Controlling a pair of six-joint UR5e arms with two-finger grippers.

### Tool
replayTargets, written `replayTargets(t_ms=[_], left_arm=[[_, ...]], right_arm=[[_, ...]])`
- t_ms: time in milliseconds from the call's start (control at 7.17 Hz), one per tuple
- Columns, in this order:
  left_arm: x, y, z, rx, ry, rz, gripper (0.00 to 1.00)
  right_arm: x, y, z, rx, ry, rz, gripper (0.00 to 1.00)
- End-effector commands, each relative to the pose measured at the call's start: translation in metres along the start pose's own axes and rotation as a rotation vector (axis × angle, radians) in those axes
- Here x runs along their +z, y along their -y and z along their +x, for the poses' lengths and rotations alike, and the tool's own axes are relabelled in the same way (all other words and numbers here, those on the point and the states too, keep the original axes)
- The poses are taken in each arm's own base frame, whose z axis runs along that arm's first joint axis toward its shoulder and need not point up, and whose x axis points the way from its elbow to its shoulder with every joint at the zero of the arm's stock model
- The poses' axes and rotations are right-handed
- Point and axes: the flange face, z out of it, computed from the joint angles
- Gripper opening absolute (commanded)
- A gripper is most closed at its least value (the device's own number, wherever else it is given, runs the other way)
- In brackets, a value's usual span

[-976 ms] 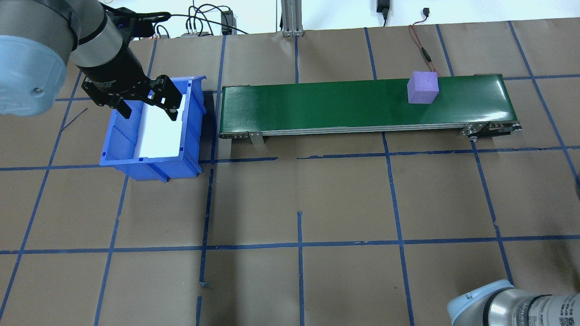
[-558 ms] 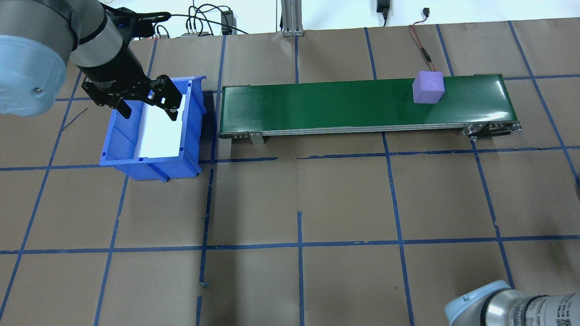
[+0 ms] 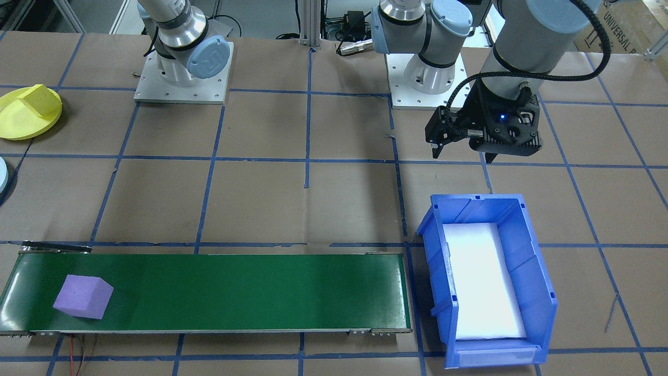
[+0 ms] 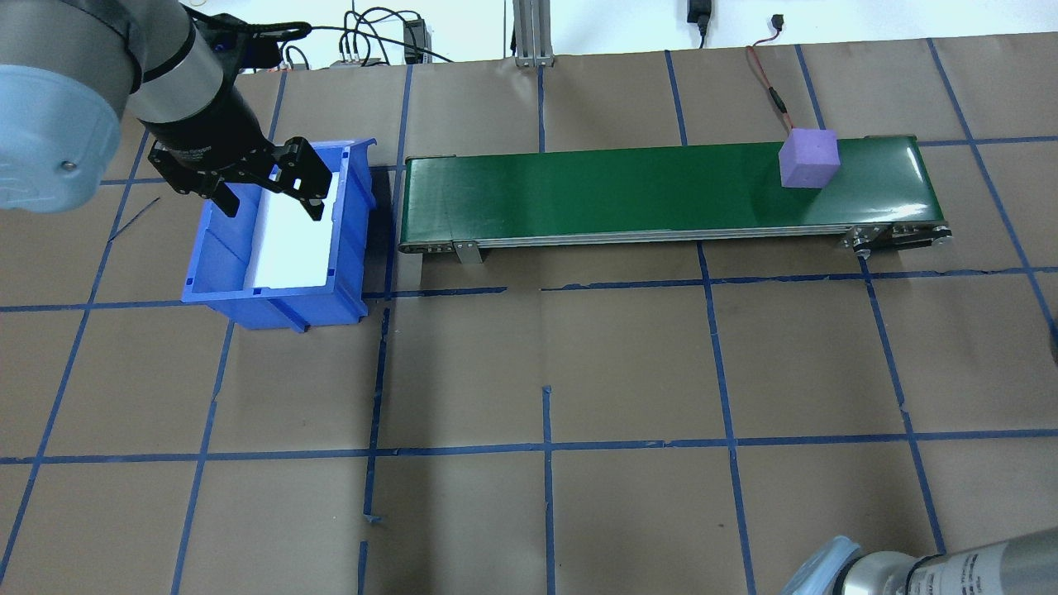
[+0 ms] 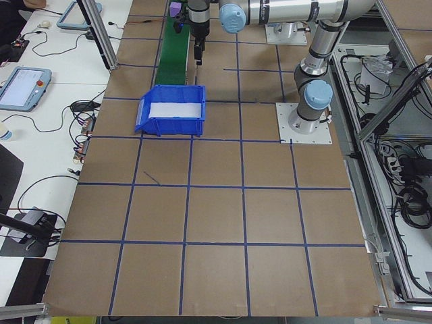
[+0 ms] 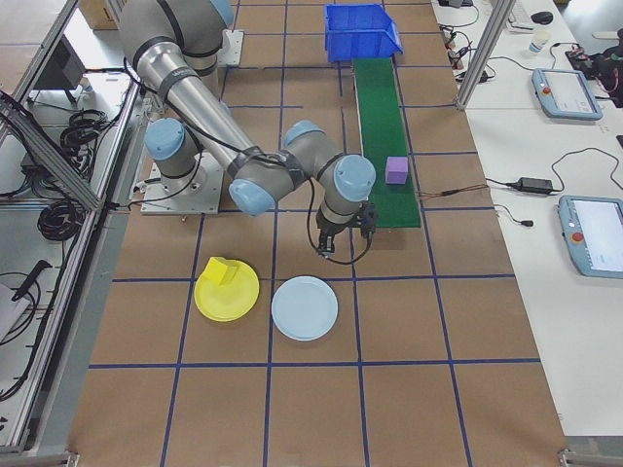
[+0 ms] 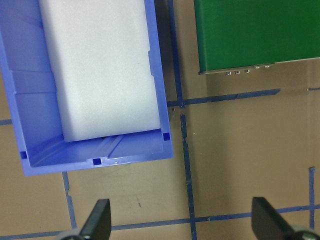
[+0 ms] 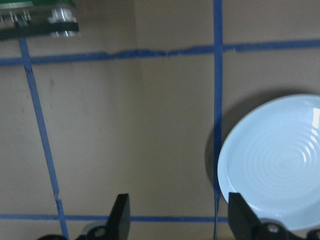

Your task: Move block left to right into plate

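A purple block (image 4: 809,159) rides near the right end of the green conveyor belt (image 4: 620,190); the front view has the block (image 3: 82,297) at the belt's left end. My left gripper (image 4: 273,211) hangs open and empty over the near end of a blue bin (image 4: 273,297), whose white floor shows at the upper left of the left wrist view. My right gripper (image 8: 180,212) is open and empty, low over the table in front of the belt's right end. A light blue plate (image 8: 280,165) lies just to its right, also seen empty from the right side (image 6: 305,307).
A yellow plate (image 6: 209,302) holding a yellow block lies beside the light blue plate. The bin (image 3: 490,355) stands at the belt's left end. A red cable (image 4: 769,83) runs behind the belt. Brown paper with a blue tape grid covers the table.
The purple block has travelled to the right along the belt. The right arm has shifted at the view's bottom right edge. The left gripper has stayed still over the bin.
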Motion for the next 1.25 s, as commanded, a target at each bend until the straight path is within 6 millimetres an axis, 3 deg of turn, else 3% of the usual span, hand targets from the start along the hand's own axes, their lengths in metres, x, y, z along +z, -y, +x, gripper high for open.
replayTargets(t_ms=[0, 139, 418, 837, 1115], left_arm=[[0.0, 0.0, 0.0, 0.0, 0.0, 0.003, 1.0], [-0.001, 0.001, -0.001, -0.002, 0.0, 0.005, 1.0], [-0.001, 0.001, -0.001, -0.002, 0.0, 0.005, 1.0], [0.001, 0.001, -0.001, 0.0, 0.0, 0.002, 1.0], [0.0, 0.001, -0.001, 0.001, 0.002, 0.005, 1.0]], right_arm=[[0.01, 0.061, -0.04, 0.023, 0.049, 0.113, 0.74], [-0.001, 0.077, -0.056, 0.06, 0.043, 0.138, 0.74], [-0.007, 0.109, -0.068, 0.149, 0.241, 0.265, 0.74], [-0.009, 0.118, -0.076, 0.194, 0.257, 0.311, 0.79], [0.013, 0.136, -0.068, 0.194, 0.281, 0.357, 1.0]])
